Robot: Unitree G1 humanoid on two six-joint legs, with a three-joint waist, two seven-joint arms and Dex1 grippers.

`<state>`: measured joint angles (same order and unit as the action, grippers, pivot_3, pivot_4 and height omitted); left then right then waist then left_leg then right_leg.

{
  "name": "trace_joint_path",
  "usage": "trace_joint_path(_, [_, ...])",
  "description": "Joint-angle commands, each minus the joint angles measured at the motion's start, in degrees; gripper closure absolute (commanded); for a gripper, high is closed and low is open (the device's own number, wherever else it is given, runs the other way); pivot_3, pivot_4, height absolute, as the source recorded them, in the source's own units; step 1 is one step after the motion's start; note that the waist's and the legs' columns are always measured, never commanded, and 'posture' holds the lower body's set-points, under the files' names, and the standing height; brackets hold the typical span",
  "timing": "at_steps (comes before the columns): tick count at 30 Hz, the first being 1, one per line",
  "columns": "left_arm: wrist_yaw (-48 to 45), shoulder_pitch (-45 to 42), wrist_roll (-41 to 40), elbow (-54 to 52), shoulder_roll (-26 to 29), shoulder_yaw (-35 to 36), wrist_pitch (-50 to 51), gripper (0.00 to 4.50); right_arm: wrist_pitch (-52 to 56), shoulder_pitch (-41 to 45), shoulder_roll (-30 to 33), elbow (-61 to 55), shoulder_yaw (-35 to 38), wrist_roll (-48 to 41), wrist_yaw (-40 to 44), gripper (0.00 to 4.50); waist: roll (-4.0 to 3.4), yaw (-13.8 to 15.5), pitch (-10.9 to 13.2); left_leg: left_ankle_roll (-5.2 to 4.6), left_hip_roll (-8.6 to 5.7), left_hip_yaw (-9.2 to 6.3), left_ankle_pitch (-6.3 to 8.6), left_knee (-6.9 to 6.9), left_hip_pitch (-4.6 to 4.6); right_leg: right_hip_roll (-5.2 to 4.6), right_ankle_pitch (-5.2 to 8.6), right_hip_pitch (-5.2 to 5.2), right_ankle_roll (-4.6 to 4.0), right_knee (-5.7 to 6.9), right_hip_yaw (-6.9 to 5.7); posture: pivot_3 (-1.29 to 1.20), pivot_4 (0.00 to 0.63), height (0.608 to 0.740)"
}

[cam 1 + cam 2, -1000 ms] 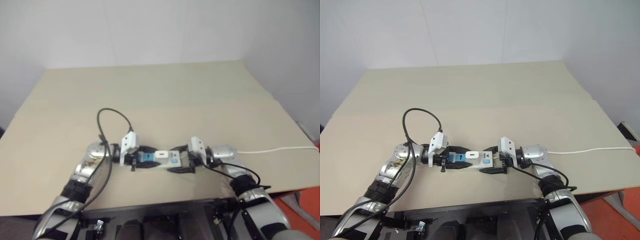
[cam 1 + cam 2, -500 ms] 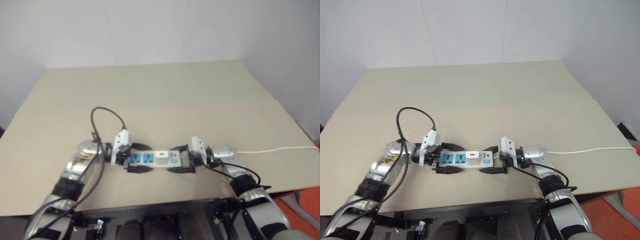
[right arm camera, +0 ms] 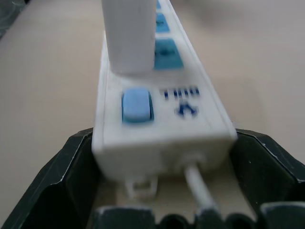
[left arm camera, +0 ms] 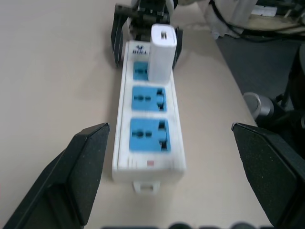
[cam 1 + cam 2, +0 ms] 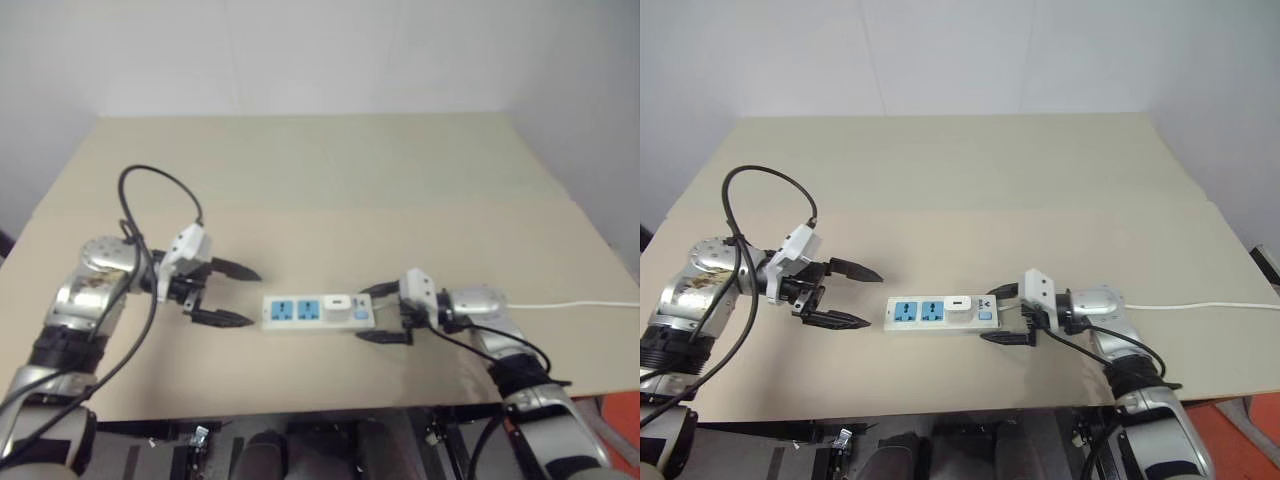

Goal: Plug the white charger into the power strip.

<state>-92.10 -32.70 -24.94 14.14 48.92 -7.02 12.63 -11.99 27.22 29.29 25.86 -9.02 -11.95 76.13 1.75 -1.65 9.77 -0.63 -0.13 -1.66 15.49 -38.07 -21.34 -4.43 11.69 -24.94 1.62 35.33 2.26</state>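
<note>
The power strip (image 5: 300, 312) lies flat on the tan table near its front edge, two blue sockets bare. The white charger (image 5: 337, 303) stands plugged into the socket beside the blue switch (image 3: 137, 106). My left gripper (image 5: 254, 297) hovers open just left of the strip's free end, not touching it; the left wrist view looks along the strip (image 4: 149, 138) to the charger (image 4: 162, 52). My right gripper (image 5: 360, 314) is open, with one finger on each side of the switch end and a little gap on both sides.
The strip's thin white cord (image 5: 570, 304) runs right along the table to its edge. A black cable loop (image 5: 150, 190) arches over my left wrist. The table's front edge (image 5: 300, 412) is close in front of the strip. Bare tabletop stretches beyond it.
My left gripper opened, let go of the strip's left end, and drew back to the left and up. My right gripper opened wider around the switch end. The camera view also shifted.
</note>
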Motion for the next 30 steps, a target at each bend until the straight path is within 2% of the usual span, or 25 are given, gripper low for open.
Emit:
trace_joint_path(1, [-0.4, -0.28, -1.38, 0.35, 1.66, 0.8, -2.3, 0.0, 2.97, -3.37, 3.54, -9.65, 4.15, -3.46, -1.19, 0.03, -0.01, 0.37, 0.01, 0.0, -0.01, 0.01, 0.0, 0.0, -0.14, 0.0, 0.0, -0.13, 0.0, 0.03, 0.0, 0.0, 0.15, 0.74])
trace_joint_path(4, [-0.4, -0.09, -1.7, 1.15, 2.78, 2.07, -3.38, 0.0, 6.39, -7.85, 8.41, -17.1, 7.88, -6.22, -1.52, 0.03, -0.06, 0.59, 0.09, -0.01, 0.0, 0.07, 0.0, -0.01, -0.31, 0.01, 0.0, -0.26, 0.0, 0.0, -0.01, 0.0, 0.15, 0.74])
trace_joint_path(13, [-0.4, 3.87, -3.04, 0.26, 9.97, 6.06, -4.0, 0.0, 11.26, -17.14, 18.26, -25.89, 19.23, -12.12, -2.72, 0.03, -0.03, 0.53, 0.14, -0.04, 0.03, 0.16, 0.02, -0.04, -0.24, 0.06, 0.0, -0.19, 0.01, -0.02, -0.01, 0.0, 0.15, 0.74])
trace_joint_path(20, [2.07, 7.11, -2.49, -3.08, 11.51, 11.47, -3.85, 0.0, 13.78, -20.83, 20.25, -29.28, 24.12, -13.7, -6.03, 0.03, -0.03, 0.76, 0.15, -0.04, 0.04, 0.19, 0.02, -0.28, -0.23, 0.06, 0.0, -0.13, 0.02, 0.12, -0.01, 0.0, 0.15, 0.74])
trace_joint_path(30, [3.64, 8.82, -3.1, -7.41, 10.26, 12.64, -1.05, 0.0, 15.92, -21.26, 20.78, -31.26, 23.86, -13.15, -6.67, 0.03, -0.03, 0.71, 0.16, -0.04, 0.05, 0.22, 0.02, -0.71, -0.13, 0.09, 0.19, -0.04, 0.36, 0.51, 0.04, 0.0, 0.15, 0.74])
